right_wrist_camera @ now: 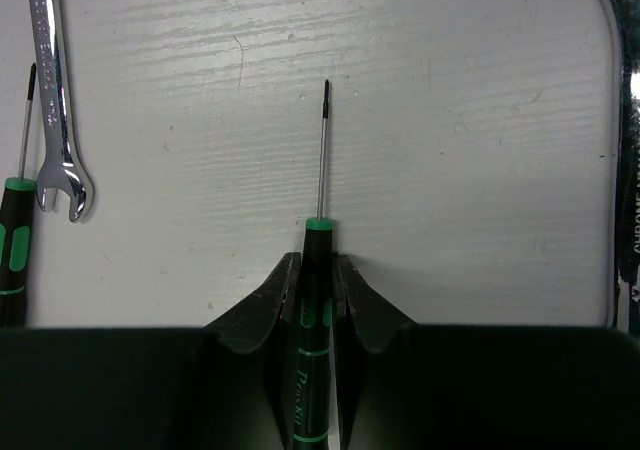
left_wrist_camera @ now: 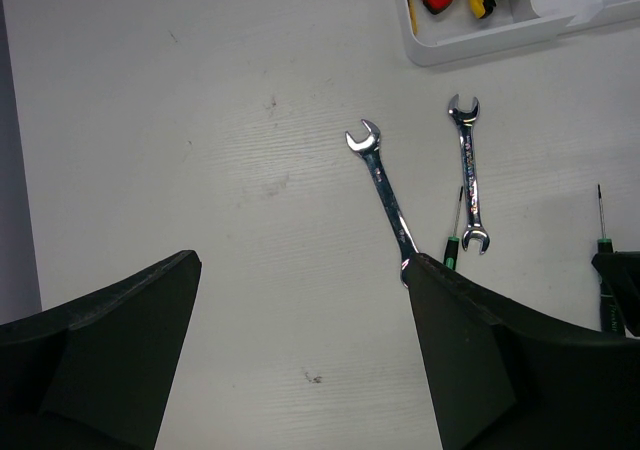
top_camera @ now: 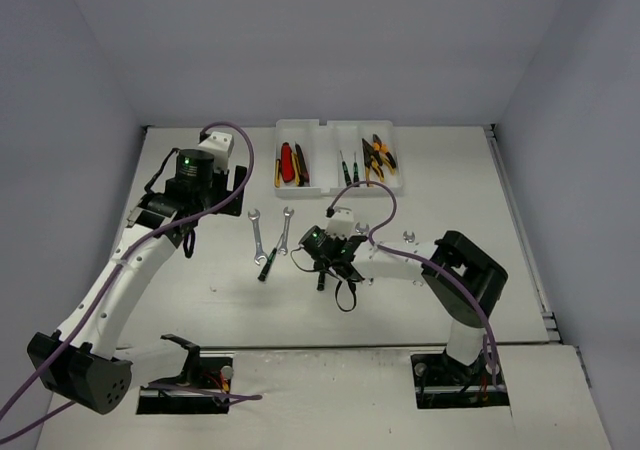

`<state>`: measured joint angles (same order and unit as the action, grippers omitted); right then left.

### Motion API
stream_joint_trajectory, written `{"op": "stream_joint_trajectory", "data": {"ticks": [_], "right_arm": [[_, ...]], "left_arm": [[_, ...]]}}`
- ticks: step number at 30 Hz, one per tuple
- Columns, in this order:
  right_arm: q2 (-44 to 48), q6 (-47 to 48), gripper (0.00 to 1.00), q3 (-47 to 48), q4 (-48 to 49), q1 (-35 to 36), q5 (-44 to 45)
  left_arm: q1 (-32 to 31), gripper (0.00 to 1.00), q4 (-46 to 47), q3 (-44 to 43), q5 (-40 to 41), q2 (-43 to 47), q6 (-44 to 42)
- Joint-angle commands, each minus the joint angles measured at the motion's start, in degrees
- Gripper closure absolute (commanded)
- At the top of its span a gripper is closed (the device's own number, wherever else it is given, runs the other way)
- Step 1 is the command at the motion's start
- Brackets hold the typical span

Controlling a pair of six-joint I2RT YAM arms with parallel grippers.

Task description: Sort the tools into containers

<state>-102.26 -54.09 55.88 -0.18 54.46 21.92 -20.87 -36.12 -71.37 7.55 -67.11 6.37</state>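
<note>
The thin black-green screwdriver sits mid-table, its handle clamped in the right gripper (lifted or not, I can't tell). Left of it lie 1 more loose screwdriver and 2 silver wrenches. Behind, the tray holds cutters, 2 stowed screwdrivers and pliers. The left gripper hovers, jaws spread, holding nothing.

Four screwdrivers, one tray, two arms

Bright even light, faint shadows, glinting wrenches (sharp)
</note>
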Motion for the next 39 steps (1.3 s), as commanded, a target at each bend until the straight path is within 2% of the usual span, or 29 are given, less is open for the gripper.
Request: {"op": "stream_joint_trajectory", "data": {"ticks": [1, 5, 10, 14, 18, 22, 27, 30, 34, 39], "right_arm": [[-1.1, 6.8, 1.00, 2.9, -3.0, -1.8, 2.9], [0.4, 14.3, 1.00, 8.1, -3.0, -6.2, 3.7], [0.5, 30.3, 1.00, 19.3, -2.9, -13.0, 4.7], [-6.0, 39.0, 1.00, 31.4, -2.6, -19.5, 1.7], [-15.7, 43.2, 1.00, 44.4, -2.6, -24.8, -5.4], [-24.5, 46.0, 1.00, 55.4, -2.6, -27.1, -9.3], [-31.1, 47.3, 0.98, 62.2, -2.7, -29.5, -11.5], [-33.5, 48.1, 0.83, 64.1, -2.6, -29.6, -12.8], [-31.7, 49.5, 0.66, 63.2, -2.7, -29.7, -12.0], [-22.9, 50.2, 0.60, 56.6, -2.7, -29.9, -12.8]], "left_arm": [[0.4, 0.19, 2.5, -0.4, 0.5, 1.5, -0.5], [0.4, 0.19, 2.5, -0.3, 1.0, 1.1, -0.6], [0.5, 0.19, 2.5, -0.4, 0.5, 1.0, -0.5], [0.4, 0.19, 2.4, -0.4, 0.7, 0.7, -0.8], [0.5, 0.19, 2.5, -0.3, 0.9, 0.2, -0.8], [0.7, 0.19, 2.5, -0.4, -0.3, -0.6, -0.5], [0.8, 0.19, 2.4, -0.5, -0.4, -0.9, -0.5], [0.9, 0.19, 2.5, -0.5, -0.8, -1.0, -0.4], [0.9, 0.19, 2.4, -0.4, -2.5, -2.2, -0.2], [0.4, 0.19, 2.5, 0.3, -6.8, -3.9, -0.4]]}}
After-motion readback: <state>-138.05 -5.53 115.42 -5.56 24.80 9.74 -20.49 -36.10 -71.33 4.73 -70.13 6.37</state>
